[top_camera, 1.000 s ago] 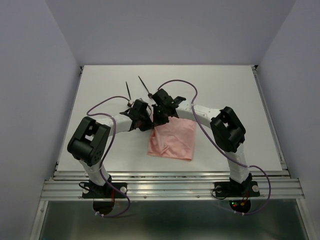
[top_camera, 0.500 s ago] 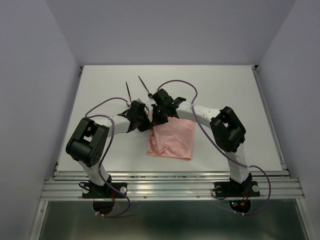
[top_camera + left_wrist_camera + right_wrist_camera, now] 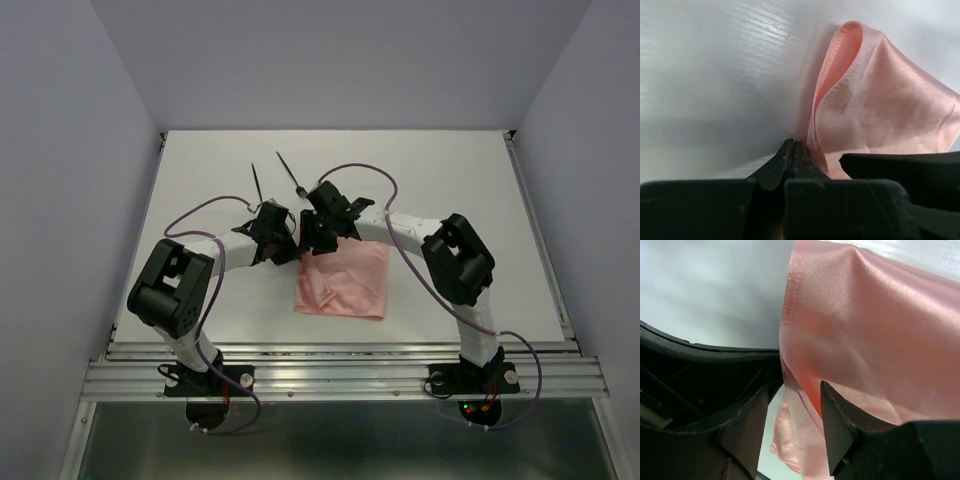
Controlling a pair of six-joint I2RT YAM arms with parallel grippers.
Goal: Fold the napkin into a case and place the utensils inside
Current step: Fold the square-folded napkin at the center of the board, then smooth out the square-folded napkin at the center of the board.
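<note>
two utensils (image 3: 257, 184) beyond napkin (image 3: 345, 280) | left fingers (image 3: 772, 167) pressed together at its edge | right fingers (image 3: 840, 425) spread

A white table (image 3: 200, 160) sits enclosed by 3 pale lavender walls (image 3: 330, 60), an aluminium rail (image 3: 340, 375) running along its near edge.

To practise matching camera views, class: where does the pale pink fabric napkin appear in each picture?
Top external: pale pink fabric napkin, lying near the picture's centre.
Left wrist: right half, its edge looped up.
Right wrist: upper right, running down between the right arm's fingers.
Shared landmark: the white tabletop under it.
</note>
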